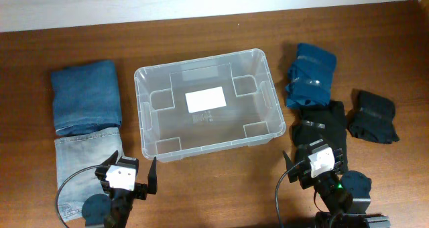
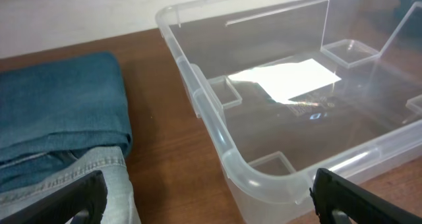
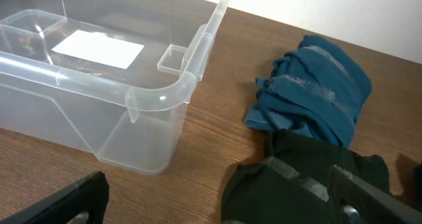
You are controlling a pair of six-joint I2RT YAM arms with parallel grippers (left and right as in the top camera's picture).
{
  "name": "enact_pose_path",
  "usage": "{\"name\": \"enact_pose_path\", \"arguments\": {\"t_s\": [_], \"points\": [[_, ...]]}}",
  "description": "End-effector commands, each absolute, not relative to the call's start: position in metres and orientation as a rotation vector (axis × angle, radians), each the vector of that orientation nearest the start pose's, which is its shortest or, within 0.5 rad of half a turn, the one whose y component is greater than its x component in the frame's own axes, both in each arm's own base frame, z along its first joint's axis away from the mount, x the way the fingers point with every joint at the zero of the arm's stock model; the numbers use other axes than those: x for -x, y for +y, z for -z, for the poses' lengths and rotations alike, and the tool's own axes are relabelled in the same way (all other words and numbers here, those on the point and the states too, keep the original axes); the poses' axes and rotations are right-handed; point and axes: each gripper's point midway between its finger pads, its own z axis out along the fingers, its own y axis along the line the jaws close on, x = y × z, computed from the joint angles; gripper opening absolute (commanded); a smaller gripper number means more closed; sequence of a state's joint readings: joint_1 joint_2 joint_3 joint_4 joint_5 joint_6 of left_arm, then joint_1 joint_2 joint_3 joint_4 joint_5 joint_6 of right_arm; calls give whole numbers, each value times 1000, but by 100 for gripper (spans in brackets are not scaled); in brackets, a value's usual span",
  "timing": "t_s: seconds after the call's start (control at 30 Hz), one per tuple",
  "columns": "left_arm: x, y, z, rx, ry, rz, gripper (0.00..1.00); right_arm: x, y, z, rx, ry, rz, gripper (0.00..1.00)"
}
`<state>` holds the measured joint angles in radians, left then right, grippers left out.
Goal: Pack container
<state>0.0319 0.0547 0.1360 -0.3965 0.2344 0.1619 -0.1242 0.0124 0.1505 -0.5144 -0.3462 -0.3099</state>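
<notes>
The clear plastic container [image 1: 149, 124] stands empty at the table's middle, a white label [image 1: 206, 99] on its bottom. It also shows in the left wrist view [image 2: 217, 128] and the right wrist view [image 3: 165, 95]. My left gripper [image 1: 131, 169] is open and empty near the front edge, between the container's front left corner and the light jeans [image 1: 79, 157]. My right gripper [image 1: 316, 154] is open and empty over the near end of a black garment [image 1: 322, 121], right of the container's front right corner.
Folded dark blue jeans [image 1: 86, 94] lie left of the container, the light jeans in front of them. A teal garment [image 1: 310, 74] lies right of the container, also in the right wrist view [image 3: 316, 85]. Another black garment [image 1: 373, 117] lies at the far right.
</notes>
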Motion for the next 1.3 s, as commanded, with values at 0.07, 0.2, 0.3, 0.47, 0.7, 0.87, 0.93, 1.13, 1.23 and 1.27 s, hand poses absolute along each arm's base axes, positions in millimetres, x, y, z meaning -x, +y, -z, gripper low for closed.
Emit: {"name": "enact_pose_path", "arguments": {"t_s": [0.07, 0.2, 0.3, 0.47, 0.7, 0.87, 0.93, 1.13, 1.23, 1.27], "points": [[-227, -32, -129, -288, 1863, 72, 100, -215, 35, -120, 405, 1891, -74, 98], [-229, -32, -136, -246, 1841, 100, 100, -215, 35, -120, 406, 1890, -74, 98], [-232, -32, -166, -179, 1756, 141, 100, -215, 35, -120, 405, 1891, -74, 98], [-226, -26, -241, -101, 1579, 151, 100, -215, 35, -120, 405, 1891, -74, 98], [-229, -3, -290, 75, 1663, 104, 100, -215, 35, -120, 405, 1891, -74, 98], [-260, 11, -327, 139, 1847, 38, 100, -215, 35, -120, 406, 1890, -74, 98], [-277, 8, -348, 126, 1903, 52, 100, -215, 35, -120, 406, 1890, -74, 98], [-320, 6, -386, 97, 2042, 48, 100, -215, 35, -120, 405, 1891, -74, 98], [-330, 32, -378, 223, 2106, -59, 100, -215, 35, -120, 406, 1890, -74, 98], [-332, 43, -373, 297, 2129, -74, 100, -215, 35, -120, 405, 1891, -74, 98]]}}
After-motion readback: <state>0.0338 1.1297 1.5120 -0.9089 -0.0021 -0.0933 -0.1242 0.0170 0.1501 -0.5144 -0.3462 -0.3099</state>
